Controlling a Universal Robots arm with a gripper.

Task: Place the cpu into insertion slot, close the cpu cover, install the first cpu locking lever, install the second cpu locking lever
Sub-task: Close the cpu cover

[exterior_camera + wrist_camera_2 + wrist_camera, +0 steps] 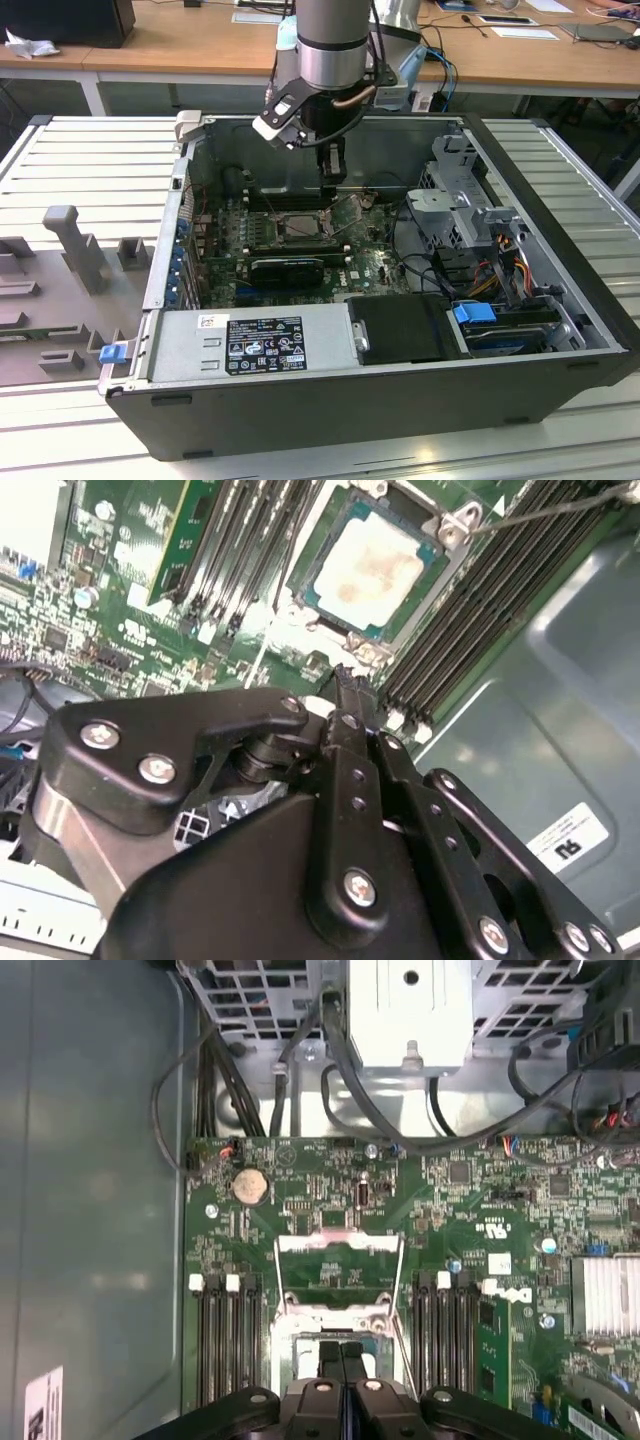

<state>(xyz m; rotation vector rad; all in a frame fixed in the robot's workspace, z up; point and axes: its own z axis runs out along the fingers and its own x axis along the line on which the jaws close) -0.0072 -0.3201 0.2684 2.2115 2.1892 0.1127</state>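
"Is the pincer point(343, 1350) carrying anything?"

"No. Its fingers are pressed together and empty, poised just by the rim of the insertion slot point(300, 602). I can't tell whether it touches."

"And the cpu point(372, 565)?"

"Lying flat in the slot, inside the open computer case point(400, 400). The cpu cover point(338, 1244) stands raised, clear of the chip."

The cpu point(368, 565) is pale silver-beige, the circuit board point(300, 1175) green, the tool point(344, 685) black.
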